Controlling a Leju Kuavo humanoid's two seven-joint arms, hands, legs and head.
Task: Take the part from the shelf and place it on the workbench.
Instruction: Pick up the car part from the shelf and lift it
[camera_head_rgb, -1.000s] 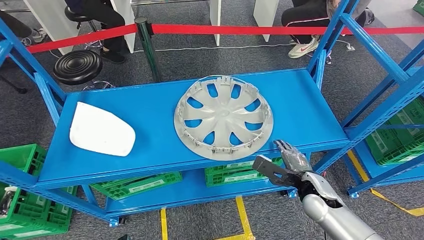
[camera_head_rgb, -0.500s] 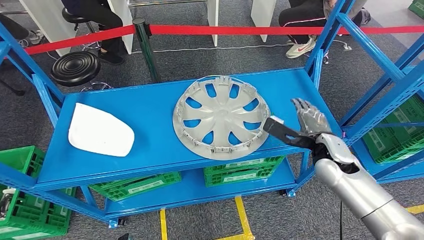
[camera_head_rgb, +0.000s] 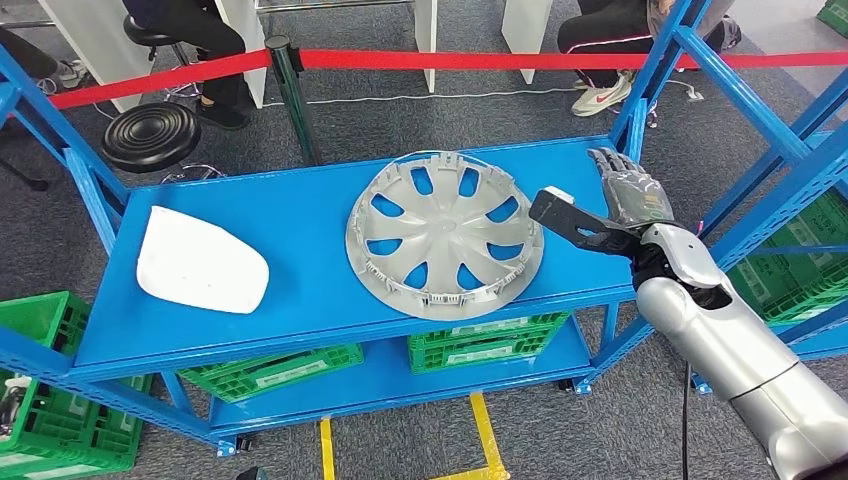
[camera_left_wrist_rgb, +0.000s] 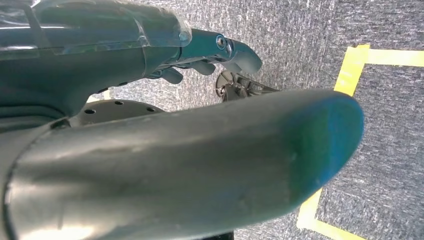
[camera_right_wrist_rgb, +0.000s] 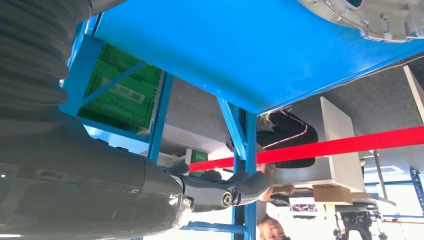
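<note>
Seeing no readable writing; my right hand (camera_head_rgb: 610, 205) hovers, fingers spread wide and empty, just right of the round silver plastic spoked hubcap (camera_head_rgb: 445, 233) on the smooth blue shelf (camera_head_rgb: 300, 260).

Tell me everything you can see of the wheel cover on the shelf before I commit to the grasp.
The wheel cover is a round silver-grey disc, plastic by its look, with spokes around a plain hub and openings showing the blue shelf beneath. Small clips line its rim. It lies flat on the top shelf, right of centre, near the front edge. Nothing grips it: the right hand hovers just beside its right rim, fingers spread. A rim section also shows in the right wrist view.
</note>
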